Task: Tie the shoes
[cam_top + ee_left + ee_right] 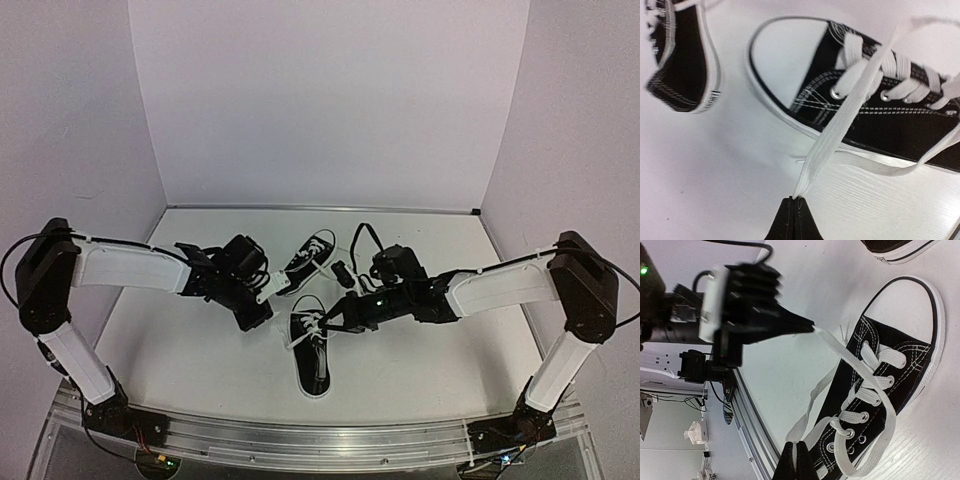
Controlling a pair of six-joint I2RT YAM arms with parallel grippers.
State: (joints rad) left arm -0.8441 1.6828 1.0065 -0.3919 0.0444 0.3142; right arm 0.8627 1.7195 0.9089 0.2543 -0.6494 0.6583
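**Both grippers pinch laces on the near shoe**

The near shoe (pixel 312 350) lies on the white table (pixel 180 350) between the two arms, with its white toe cap pointing away from the arm bases. The far shoe (pixel 312 253) lies just beyond that toe, closer to the back wall, and the two do not touch. The left gripper (pixel 794 202) sits low beside the near shoe, its jaws clenched together on one lace end (pixel 840 120). This flat white strand runs slack from the fingertips, rising diagonally across the front eyelets and over the laced rows. A second stretch of lace lies loose on the table along the sole. The right gripper (pixel 796 450) is on the opposite side of the same shoe, its fingers pressed tight together. The other lace end (pixel 812 400) trails slack down the shoe's side and meets those tips, so it appears pinched there. In the right wrist view the left gripper's dark fingers face it across the shoe, holding their strand off the table
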